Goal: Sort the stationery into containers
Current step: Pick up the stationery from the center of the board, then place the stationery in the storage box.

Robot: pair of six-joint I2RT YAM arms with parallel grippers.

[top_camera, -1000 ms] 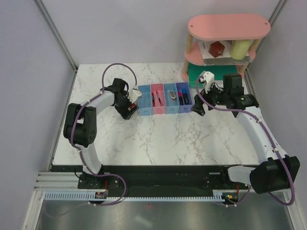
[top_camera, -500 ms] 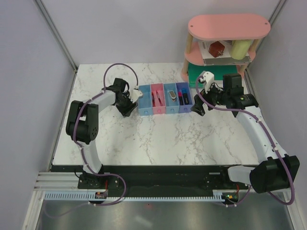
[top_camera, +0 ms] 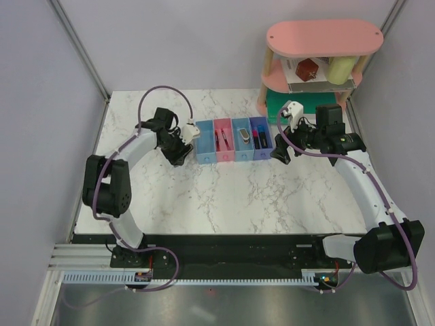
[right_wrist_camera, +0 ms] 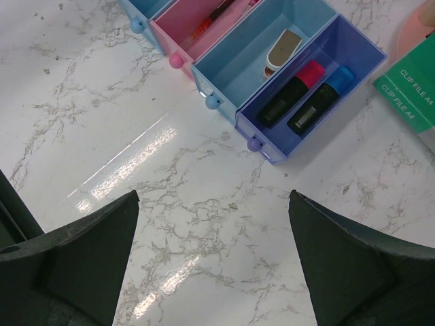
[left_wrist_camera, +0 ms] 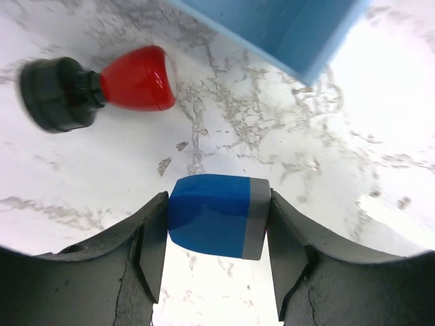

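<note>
My left gripper is shut on the blue eraser, which has a grey end, both jaws pressed to its sides low over the table. The red-black stub lies just beyond it, near a corner of the blue bin. In the top view the left gripper sits left of the bin row: blue, pink, light blue, purple. My right gripper is open and empty over bare table in front of the purple bin, which holds two markers. The silver-brown clip lies in the light blue bin.
A pink two-tier oval shelf stands at the back right with a red cube and a yellow cylinder on its lower tier. A green box lies beneath it, right of the bins. Red pens lie in the pink bin.
The left arm's elbow and shoulder have swung left while its gripper stays beside the blue bin. The right arm has not moved.
</note>
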